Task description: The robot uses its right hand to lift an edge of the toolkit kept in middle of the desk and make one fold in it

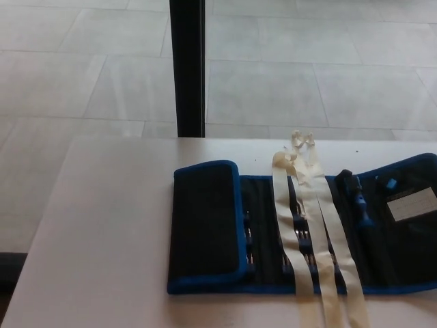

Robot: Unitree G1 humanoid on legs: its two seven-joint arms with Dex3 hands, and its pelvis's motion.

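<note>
Black tool roll (300,232) with bright blue piping, spread flat across the right-hand half of a pale desk (109,239), running from about the middle of the desk off the picture's right edge. Left end already turned over once: a rectangular flap (205,222) lying face down on the rest of the roll, its plain black outer fabric uppermost, blue border around it, its right edge covering the first pockets. Beside the flap, rows of small tools (300,236) tucked in stitched pockets, handles dark with blue and metallic glints, too blurred to name singly. Three cream tie straps (321,260) draped lengthwise over the open middle of the roll, side by side, starting in a loose knot or loops (300,143) just beyond the far edge and trailing down past the near edge and out of the bottom of the picture. Right of the straps, a blue-handled tool (360,201), perhaps a screwdriver, lying slantwise on the lining. Further right, a light rectangular label (412,203) on the fabric, with a small blue tab just above it. Neither robot hand in view, so no telling how the fingers stand. Beyond the desk's far edge, a dark upright post (187,68) rising from the floor, and grey floor tiles (307,68) with a sheen of reflected light.
</note>
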